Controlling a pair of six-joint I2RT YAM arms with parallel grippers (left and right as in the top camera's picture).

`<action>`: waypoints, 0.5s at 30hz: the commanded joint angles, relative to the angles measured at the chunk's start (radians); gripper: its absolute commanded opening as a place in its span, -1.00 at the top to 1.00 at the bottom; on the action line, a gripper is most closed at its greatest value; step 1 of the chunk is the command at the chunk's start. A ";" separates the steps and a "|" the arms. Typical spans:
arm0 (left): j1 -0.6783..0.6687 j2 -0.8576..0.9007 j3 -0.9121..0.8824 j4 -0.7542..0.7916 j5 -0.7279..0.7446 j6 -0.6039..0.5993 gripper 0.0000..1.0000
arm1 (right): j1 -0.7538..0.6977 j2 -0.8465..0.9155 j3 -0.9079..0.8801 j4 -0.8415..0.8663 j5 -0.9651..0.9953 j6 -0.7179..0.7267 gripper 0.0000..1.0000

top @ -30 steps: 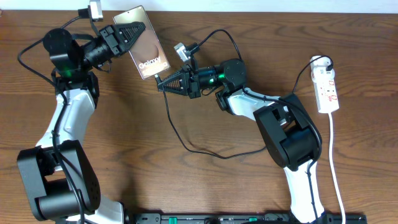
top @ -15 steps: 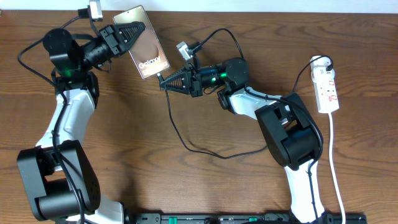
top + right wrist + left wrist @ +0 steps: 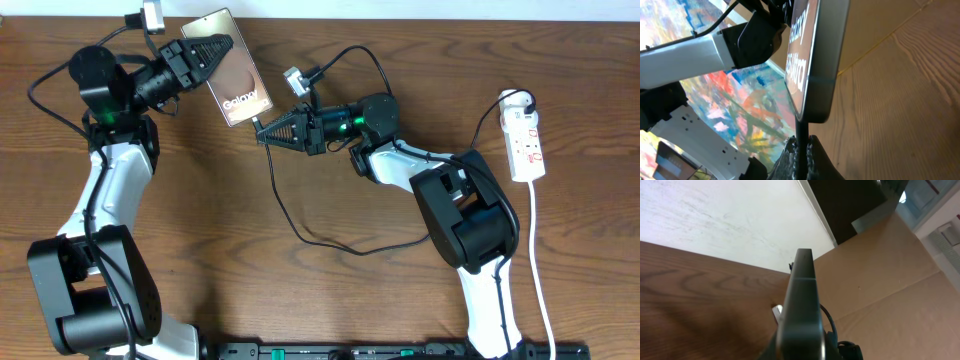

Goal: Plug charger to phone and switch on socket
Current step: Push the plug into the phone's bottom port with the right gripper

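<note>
The phone [image 3: 235, 70] has a glossy brownish screen with white "Galaxy" lettering. My left gripper [image 3: 212, 48] is shut on its upper end and holds it tilted above the table. In the left wrist view the phone [image 3: 801, 305] shows edge-on. My right gripper [image 3: 262, 130] is shut on the plug tip of the thin black charger cable [image 3: 290, 215]. The tip touches the phone's lower edge [image 3: 812, 107]. The cable [image 3: 801, 137] runs up between my right fingers [image 3: 802, 150]. The white socket strip [image 3: 526, 145] lies at the far right with the white adapter [image 3: 514, 100] at its top.
The black cable loops across the table's middle [image 3: 350, 245] and arcs behind my right arm toward the strip. The strip's white cord [image 3: 540, 270] runs down the right side. A brown cardboard wall [image 3: 880, 280] stands behind the table.
My right gripper has barely moved, with the plug tip still at the phone's lower edge. The left arm and phone have not moved.
</note>
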 commanded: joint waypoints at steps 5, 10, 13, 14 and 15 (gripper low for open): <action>0.000 0.003 0.005 0.010 0.022 -0.002 0.85 | 0.000 0.001 0.005 0.042 0.077 0.072 0.98; 0.000 0.003 0.005 0.010 0.018 -0.002 0.85 | 0.006 0.001 0.005 0.044 0.078 0.072 0.98; 0.000 0.003 0.005 0.009 0.019 -0.002 0.85 | 0.006 0.001 0.005 0.043 0.080 0.072 0.99; 0.000 0.003 0.005 0.009 0.019 -0.002 0.85 | 0.006 0.001 0.005 0.043 0.080 0.072 0.98; 0.000 0.003 0.005 0.009 0.019 -0.002 0.85 | 0.006 0.001 0.005 0.044 0.080 0.072 0.98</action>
